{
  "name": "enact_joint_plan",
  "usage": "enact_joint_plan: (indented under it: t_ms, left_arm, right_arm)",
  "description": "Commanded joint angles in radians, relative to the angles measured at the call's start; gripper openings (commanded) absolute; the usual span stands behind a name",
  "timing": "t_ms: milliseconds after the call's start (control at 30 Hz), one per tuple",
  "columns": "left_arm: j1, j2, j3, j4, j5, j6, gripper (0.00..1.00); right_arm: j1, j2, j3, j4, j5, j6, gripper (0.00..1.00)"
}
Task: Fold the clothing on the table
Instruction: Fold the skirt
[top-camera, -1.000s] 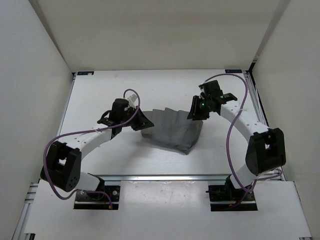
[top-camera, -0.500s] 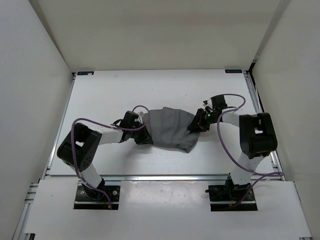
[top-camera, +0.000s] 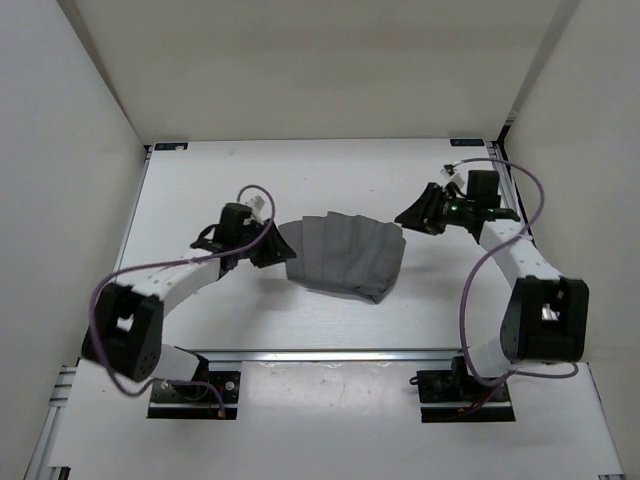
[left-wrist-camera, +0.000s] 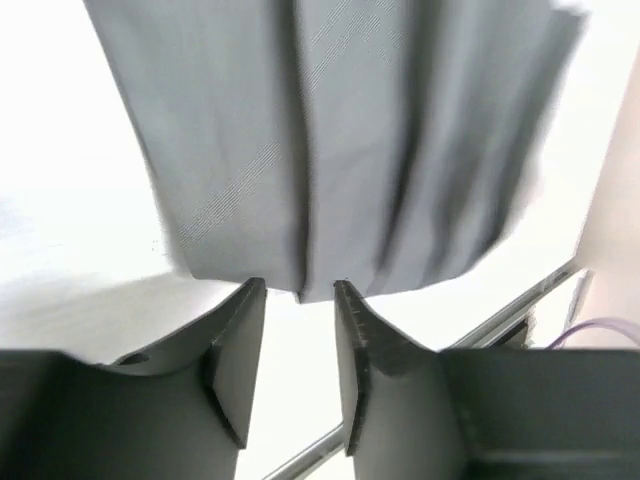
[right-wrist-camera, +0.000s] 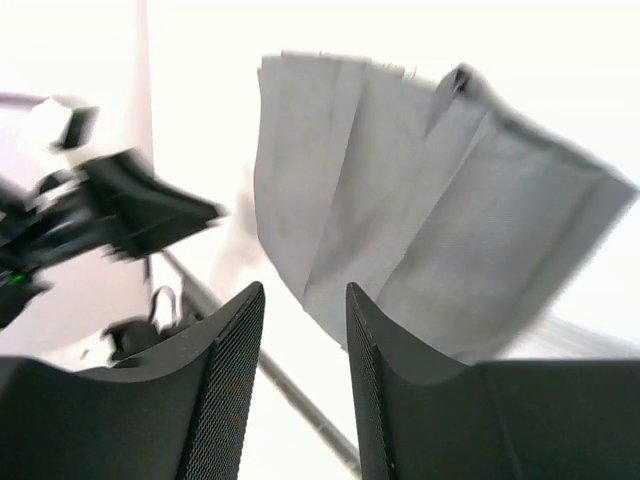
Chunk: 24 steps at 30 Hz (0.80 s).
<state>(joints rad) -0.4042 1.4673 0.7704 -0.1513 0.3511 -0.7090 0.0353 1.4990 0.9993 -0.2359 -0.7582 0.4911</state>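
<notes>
Top external view: skirt (top-camera: 345, 255) lies on table (top-camera: 200, 190) between left end effector (top-camera: 285, 247) and right end effector (top-camera: 405, 216); both part-open, empty.

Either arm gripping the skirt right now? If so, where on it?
Nothing is held. The left gripper and right gripper are both open with nothing between their fingers. The skirt lies on the table, just past the left fingertips.

White bench (top-camera: 200, 190), aluminium rail (top-camera: 330, 354) along the near edge, small blue labels (top-camera: 170, 146) at the far corners. Lying flat near the middle, one grey pleated skirt (top-camera: 345, 255), fanned out, pleats running near to far, near edge curved, well apart from every bench edge.
</notes>
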Motion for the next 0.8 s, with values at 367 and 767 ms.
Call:
enact_joint_plan:
  t_ms: [367,767]
  left_arm:
    - [0.146,-0.417,-0.174,-0.293,0.023,0.183,0.90]
    - [0.200,-0.558,-0.243,-0.360,0.078,0.247,0.99]
  right_arm:
    - [-0.175,-0.204,-0.128,-0.187,0.116,-0.057,0.48]
    - [-0.147,-0.292,-0.294,-0.088,0.050,0.056,0.54]
